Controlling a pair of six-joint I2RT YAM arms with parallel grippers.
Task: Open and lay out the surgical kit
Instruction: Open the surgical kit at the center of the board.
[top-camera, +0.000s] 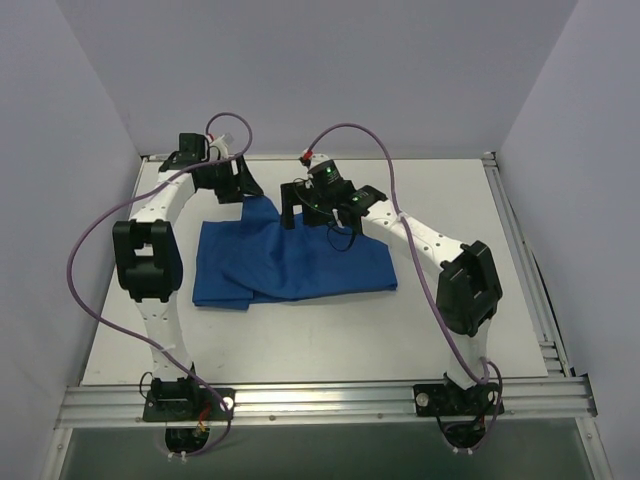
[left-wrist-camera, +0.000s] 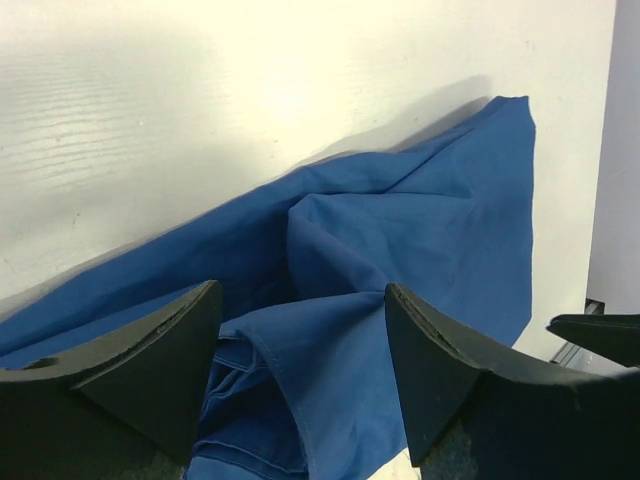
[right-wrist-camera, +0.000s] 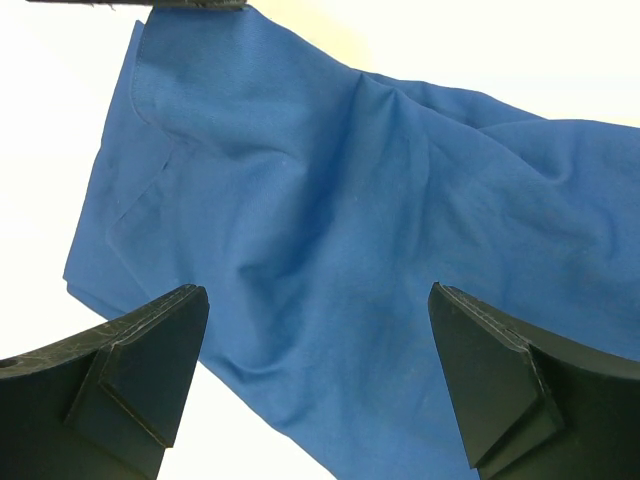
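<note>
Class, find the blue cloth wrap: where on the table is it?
In the top view the blue cloth wrap lies crumpled at the centre of the table, far edge beneath the left gripper and right gripper.

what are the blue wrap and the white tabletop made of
The royal-blue cloth wrap looks like matte woven fabric: soft folds, creases, hemmed edge. The white tabletop looks hard and smooth, perhaps painted or laminated board, with faint grain lines.

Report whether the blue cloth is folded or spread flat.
Partly folded: the blue cloth lies in overlapping, rumpled layers with flaps doubled over, not spread out as one flat sheet.
</note>
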